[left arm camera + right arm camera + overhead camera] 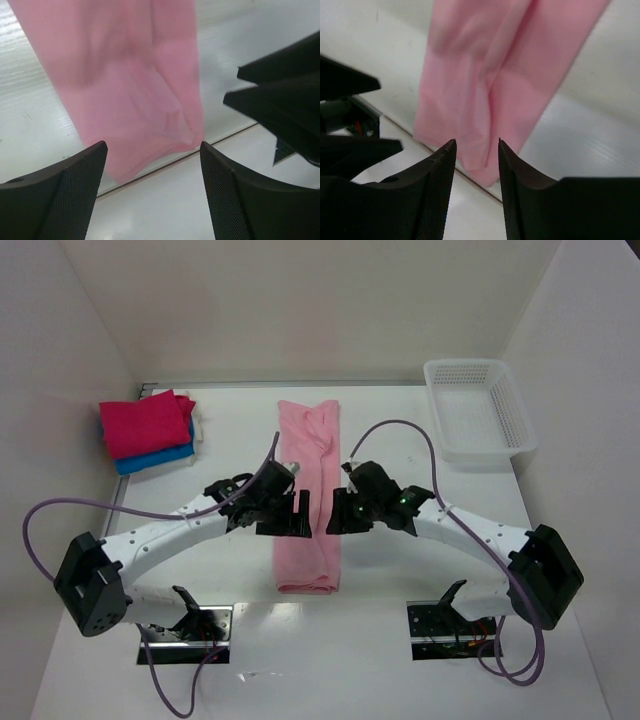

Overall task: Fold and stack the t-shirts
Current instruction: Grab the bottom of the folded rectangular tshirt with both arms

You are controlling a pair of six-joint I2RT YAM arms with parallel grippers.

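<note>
Magenta cloth tops the folded stack well to the left of the light pink t-shirt, level with its far end. This magenta t-shirt covers most of a bright blue t-shirt, which shows only along its near and right edges. A pale layer peeks out on the stack's right, too little to identify.

The left gripper sits over the pink shirt, just inside its left edge, about mid-length. In its wrist view the left gripper has its fingers spread wide with nothing between them.

The pink shirt lies flat on the table as a long narrow strip. Its long axis runs from the near side to the far side. The far end is rumpled, and which end is the collar cannot be told. Both wrist views show it blurred and cut off at the top.

The right gripper is over the shirt, just inside its right edge. Seen from the right wrist, the gripper has its fingers a narrow gap apart, holding nothing.

A white mesh basket stands well to the right of the shirt's far end.
</note>
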